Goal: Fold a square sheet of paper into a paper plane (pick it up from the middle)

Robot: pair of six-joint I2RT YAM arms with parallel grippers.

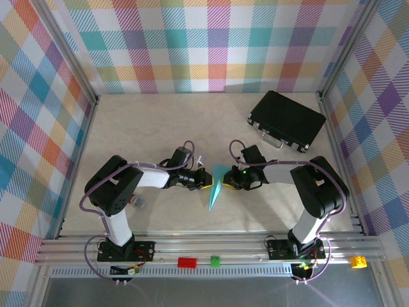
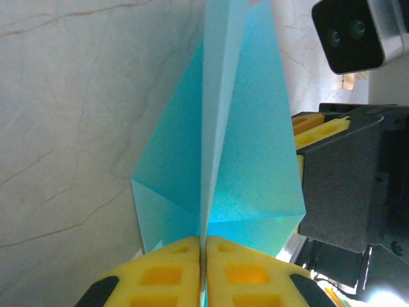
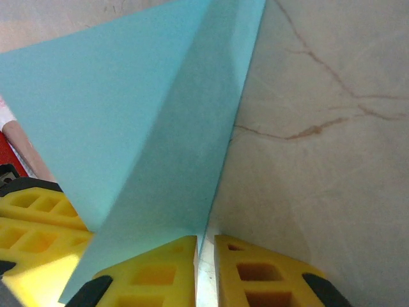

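Note:
The paper plane [image 1: 215,186], a narrow light-blue dart, hangs between the two grippers with its tip pointing toward the near edge. My left gripper [image 1: 206,181] is shut on its centre crease; in the left wrist view the yellow fingers [image 2: 160,275] press together on the pale fold of the paper plane [image 2: 249,160]. My right gripper [image 1: 229,181] faces it from the right. In the right wrist view its fingers [image 3: 255,272] stand a narrow gap apart, and the lower edge of the paper plane [image 3: 128,128] runs into that gap along the left finger.
A black rectangular case [image 1: 287,120] lies at the back right of the table [image 1: 153,121]. The right arm's wrist camera [image 2: 358,32] and black gripper body [image 2: 345,192] sit close to the paper. Small coloured bricks [image 1: 187,261] rest on the front rail.

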